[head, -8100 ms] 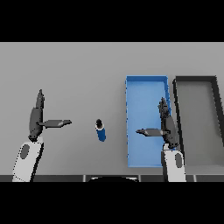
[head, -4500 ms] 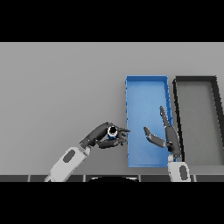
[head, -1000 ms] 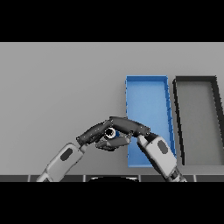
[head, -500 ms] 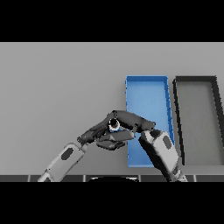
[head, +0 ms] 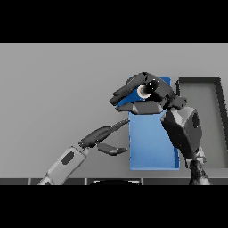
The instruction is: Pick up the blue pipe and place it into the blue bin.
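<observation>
— What stands over the rectangular blue bin (head: 151,147)?
— The right hand (head: 149,95), fingers curled round the short blue pipe (head: 143,92), covers its far end; the near half lies open.
— And beside it?
— The left hand (head: 103,137), fingers straight, hangs just left of the bin's wall. The dark grey rectangular bin (head: 202,120) flanks the right side.

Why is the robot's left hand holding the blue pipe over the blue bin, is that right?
Not quite: in the head view the right hand holds the blue pipe over the blue bin. The left hand is open, beside the bin.
</observation>
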